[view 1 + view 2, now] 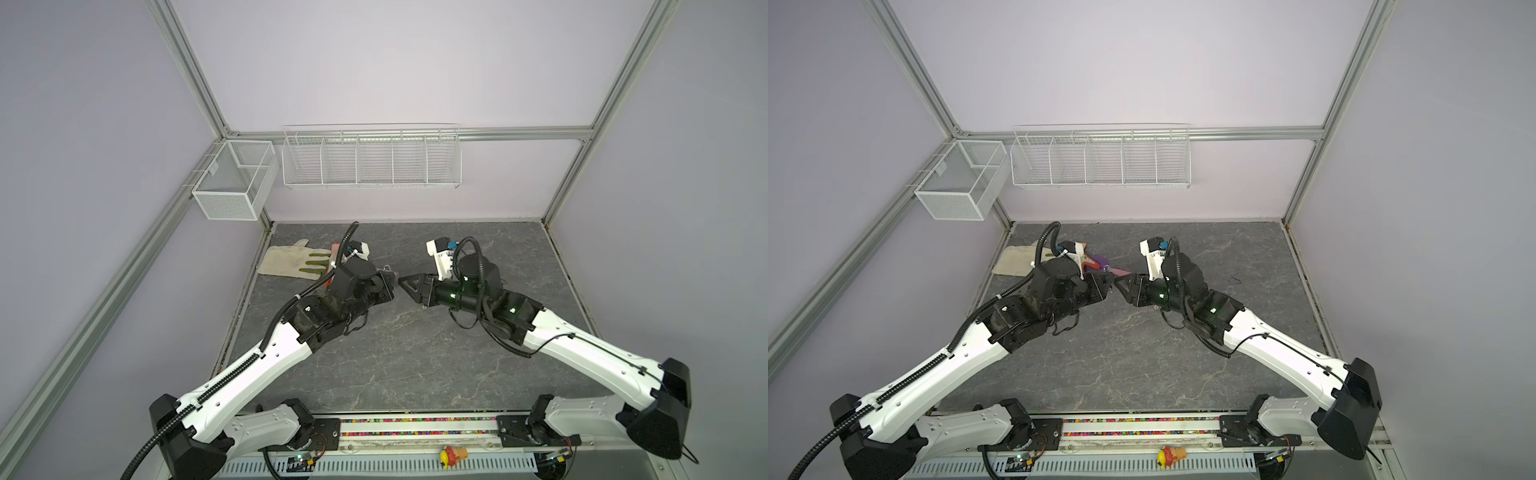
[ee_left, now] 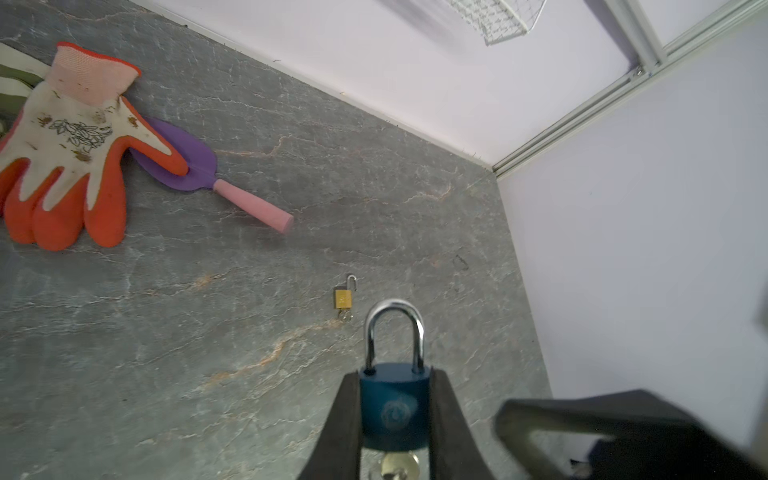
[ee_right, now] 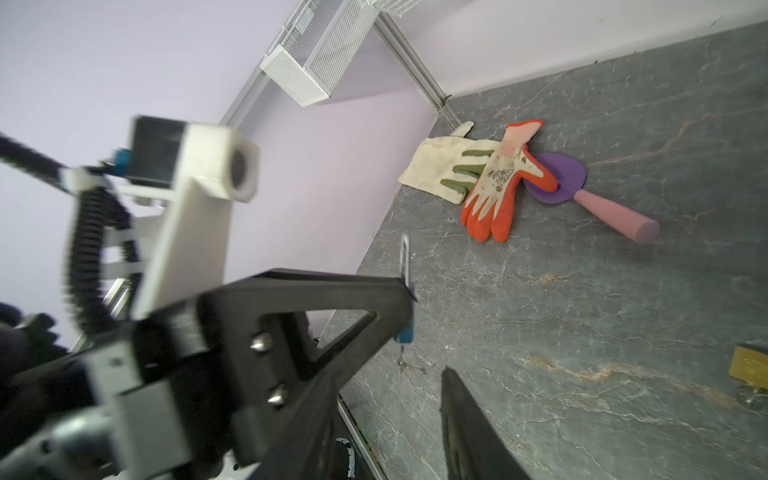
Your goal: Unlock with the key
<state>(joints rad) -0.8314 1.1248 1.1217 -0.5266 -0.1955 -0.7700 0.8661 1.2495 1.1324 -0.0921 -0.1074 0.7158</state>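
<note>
Left gripper pinches the blue padlock, key sticking out below it. Right gripper, seemingly spread alongside, could fumble the small key or twist the padlock loose.

Gloves, trowel clutter far-left corner; near tabletop open.

Grey marbled worktop: far left, cream glove with green fingers, orange-and-white glove overlapping it and a pink-handled purple trowel; towards the middle, small brass padlock, shackle open.
</note>
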